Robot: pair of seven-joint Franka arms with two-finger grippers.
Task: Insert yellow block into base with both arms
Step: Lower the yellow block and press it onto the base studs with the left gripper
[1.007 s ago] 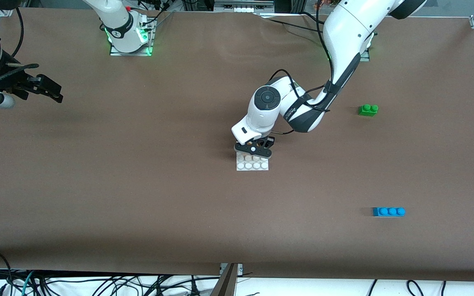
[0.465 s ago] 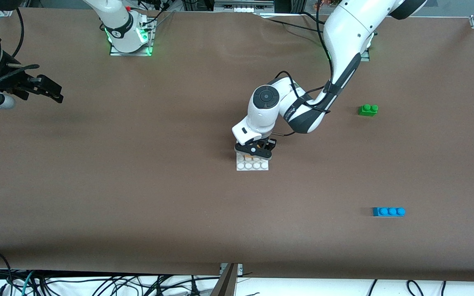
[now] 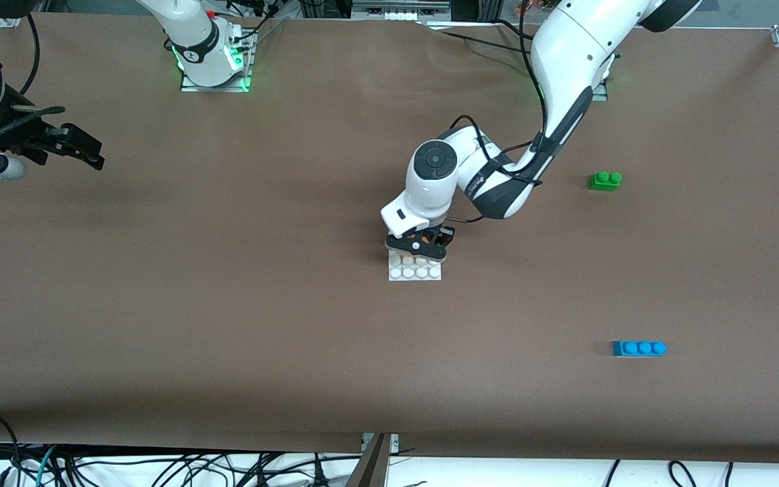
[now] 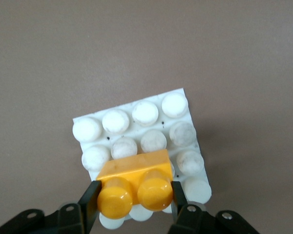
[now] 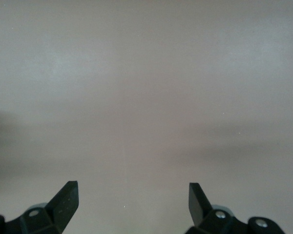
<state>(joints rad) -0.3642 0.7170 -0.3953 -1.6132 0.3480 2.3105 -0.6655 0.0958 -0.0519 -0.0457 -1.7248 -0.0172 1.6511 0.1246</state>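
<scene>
My left gripper (image 4: 135, 197) is clamped on the small orange-yellow plastic brick with two round studs (image 4: 136, 184), one black finger on each end of it. The brick sits low over the flat square white plastic plate with its grid of round studs (image 4: 145, 113), above the stud rows at the plate's edge farthest from the front camera; I cannot tell whether it is pressed home or only resting on the studs. From the front camera the left gripper (image 3: 417, 247) covers that edge of the plate (image 3: 416, 272), and only the nearest stud rows show clearly.

My right gripper (image 5: 133, 200) waits with its fingers spread wide and nothing between them, hanging over bare cloth at the right arm's end of the table (image 3: 68, 145).

Outward from there, a green two-stud brick (image 3: 605, 180) lies toward the left arm's end, and a longer blue three-stud brick (image 3: 639, 348) lies nearer the front camera than it. The table is covered in plain brown matte cloth (image 3: 227, 325), slightly rippled between the two arm bases. Black cables (image 3: 159, 467) trail on the white floor along the near edge.
</scene>
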